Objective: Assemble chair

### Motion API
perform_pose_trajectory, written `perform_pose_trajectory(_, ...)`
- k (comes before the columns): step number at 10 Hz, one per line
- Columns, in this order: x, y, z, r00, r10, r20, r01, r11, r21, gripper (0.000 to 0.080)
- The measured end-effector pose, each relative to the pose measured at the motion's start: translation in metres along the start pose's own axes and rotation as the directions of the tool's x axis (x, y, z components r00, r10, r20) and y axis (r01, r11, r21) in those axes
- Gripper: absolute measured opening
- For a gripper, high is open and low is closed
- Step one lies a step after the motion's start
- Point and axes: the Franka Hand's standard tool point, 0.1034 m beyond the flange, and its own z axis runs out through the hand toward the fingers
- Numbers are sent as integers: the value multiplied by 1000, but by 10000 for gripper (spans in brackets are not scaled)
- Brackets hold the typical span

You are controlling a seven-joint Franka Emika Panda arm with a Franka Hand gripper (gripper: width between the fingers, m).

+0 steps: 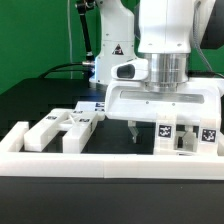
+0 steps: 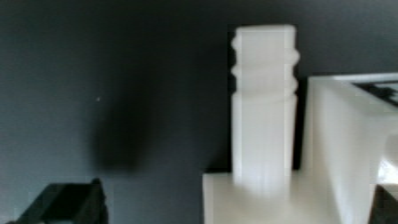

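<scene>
My gripper (image 1: 156, 133) hangs open over the right side of the table, low among the chair's loose white parts. One dark finger (image 1: 133, 130) shows bare; the other is partly visible between two tagged white parts (image 1: 186, 135). In the wrist view a long white bar (image 2: 263, 95) with a notched end runs away from the jaws, and its base lies between the open fingers (image 2: 64, 204). A wider white slab (image 2: 352, 130) lies close beside that bar. I cannot tell whether the fingers touch the bar. More white chair parts (image 1: 62, 128) lie together toward the exterior view's left.
A long low white border rail (image 1: 100, 161) runs along the front, with the parts resting against it. The table top (image 1: 40, 100) is black. The robot's base and cables (image 1: 105, 45) stand behind, before a green backdrop.
</scene>
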Motion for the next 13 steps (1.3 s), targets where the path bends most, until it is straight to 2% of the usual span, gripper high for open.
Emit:
perform_pose_trajectory(2,1,4,0,1000,6,0,-6,1000,-1,380)
perform_pose_trajectory(3,2,4,0,1000,7,-1,-7,1000,-1,380)
perform_pose_trajectory(4,2,4,0,1000,10,-1,-10,1000,-1,320)
perform_pose_trajectory(6,2,5,-1,1000,15,-2,-15,1000,-1,320)
perform_pose_trajectory(9,2,16,-3,999,32,1,-32,999,-5,320)
perform_pose_trajectory(11,2,24,-12,999,47,2,-47,999,-5,320)
perform_pose_trajectory(13,3,30,-31,998,62,12,-62,998,4,320)
